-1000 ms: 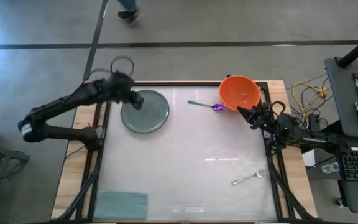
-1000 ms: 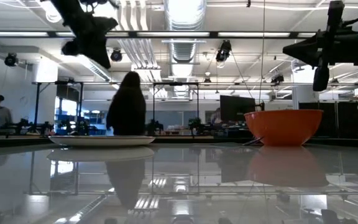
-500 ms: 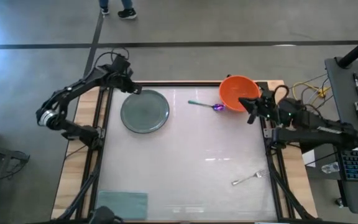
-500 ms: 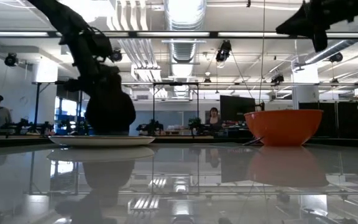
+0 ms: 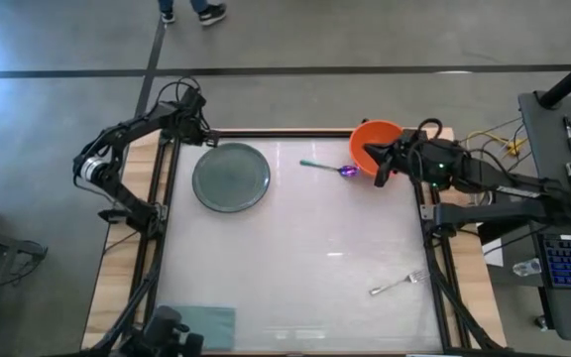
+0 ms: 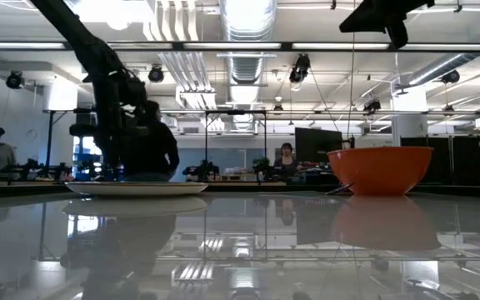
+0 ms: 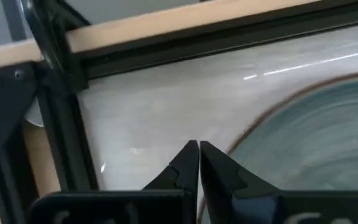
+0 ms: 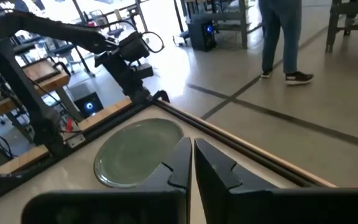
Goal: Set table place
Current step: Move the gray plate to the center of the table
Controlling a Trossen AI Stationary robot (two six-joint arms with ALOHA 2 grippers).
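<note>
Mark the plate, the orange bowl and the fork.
plate point(image 5: 231, 178), high view, centre of its face
orange bowl point(image 6: 380, 170), low view, middle of its outer wall
fork point(image 5: 395, 285), high view, middle of its handle

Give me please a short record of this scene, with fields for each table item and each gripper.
plate: grey-green, far left part of the table, empty
bowl: orange, far right corner, upright
spoon: teal handle, purple head, lying between plate and bowl
fork: silver, near right edge, alone
left gripper: at the far left corner beside the plate, fingers shut, holding nothing
right gripper: over the bowl's near side, fingers shut, empty
</note>
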